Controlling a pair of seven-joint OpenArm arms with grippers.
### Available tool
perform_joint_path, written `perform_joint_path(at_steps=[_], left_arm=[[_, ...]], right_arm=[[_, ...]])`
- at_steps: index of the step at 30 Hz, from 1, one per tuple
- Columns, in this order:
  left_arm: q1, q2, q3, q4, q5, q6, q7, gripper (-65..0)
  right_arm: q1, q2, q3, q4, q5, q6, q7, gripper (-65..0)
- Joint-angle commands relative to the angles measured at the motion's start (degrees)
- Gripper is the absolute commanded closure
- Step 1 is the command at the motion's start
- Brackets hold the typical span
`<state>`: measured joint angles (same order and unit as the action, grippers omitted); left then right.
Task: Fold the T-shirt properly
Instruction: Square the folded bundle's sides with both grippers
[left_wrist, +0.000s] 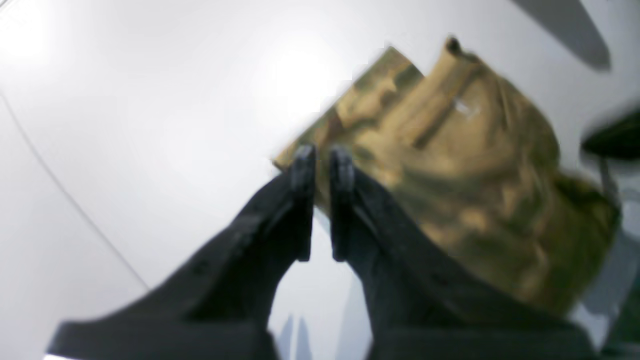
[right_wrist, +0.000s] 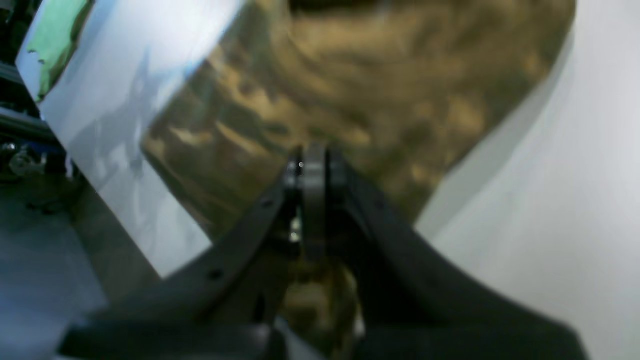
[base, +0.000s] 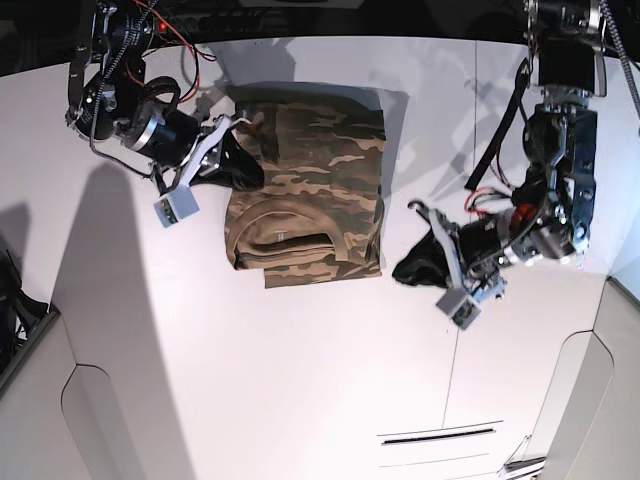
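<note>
The camouflage T-shirt (base: 310, 190) lies folded into a rough rectangle on the white table, with its tan collar (base: 290, 240) near the front. My right gripper (base: 248, 172) is at the shirt's left edge. In the right wrist view it (right_wrist: 314, 165) is shut, with camouflage cloth (right_wrist: 350, 90) spread ahead of it and bunched under its fingers. My left gripper (base: 408, 268) hovers over bare table just right of the shirt. In the left wrist view it (left_wrist: 322, 162) shows a narrow gap and holds nothing, with the shirt (left_wrist: 465, 190) beyond it.
The white table (base: 300, 380) has a seam line and a slot (base: 435, 436) at the front right. A green object (right_wrist: 55, 35) sits on the table near its edge in the right wrist view. Red cables hang by both arms.
</note>
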<state>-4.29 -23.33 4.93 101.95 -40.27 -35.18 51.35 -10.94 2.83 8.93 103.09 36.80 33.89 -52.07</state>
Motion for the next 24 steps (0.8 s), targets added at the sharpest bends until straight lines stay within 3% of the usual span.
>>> perform_joint_path(at_steps=[1, 7, 13, 16, 20, 24], left_arm=[[0.3, -0.3, -0.1, 1.5, -1.7, -1.2, -0.8, -6.0], [7.0, 3.8, -0.1, 0.9, -1.9, -2.6, -2.9, -6.0], [7.6, 9.2, -0.1, -6.5, 5.3, -3.1, -6.8, -6.0], [6.7, 9.3, -0.1, -12.3, 9.0, -3.0, -10.6, -6.0], [3.5, 9.1, -0.1, -17.9, 10.1, -3.0, -10.8, -6.0], [1.6, 8.7, -0.1, -19.5, 11.0, -3.0, -10.8, -6.0]], right_arm=[[1.7, 0.1, 0.1, 1.0, 1.4, 0.4, 2.3, 0.0], [8.6, -1.5, -0.1, -3.5, -2.6, 0.4, 5.5, 0.0], [18.9, -5.6, -2.1, -19.2, -5.6, 0.4, 7.8, 0.0], [24.1, -6.7, -4.6, -29.2, -9.5, 0.4, 11.1, 0.0], [30.1, -6.8, -6.8, -41.9, -12.9, 0.4, 14.2, 0.0], [33.1, -7.0, -6.8, -45.9, -12.7, 0.4, 14.8, 0.0]])
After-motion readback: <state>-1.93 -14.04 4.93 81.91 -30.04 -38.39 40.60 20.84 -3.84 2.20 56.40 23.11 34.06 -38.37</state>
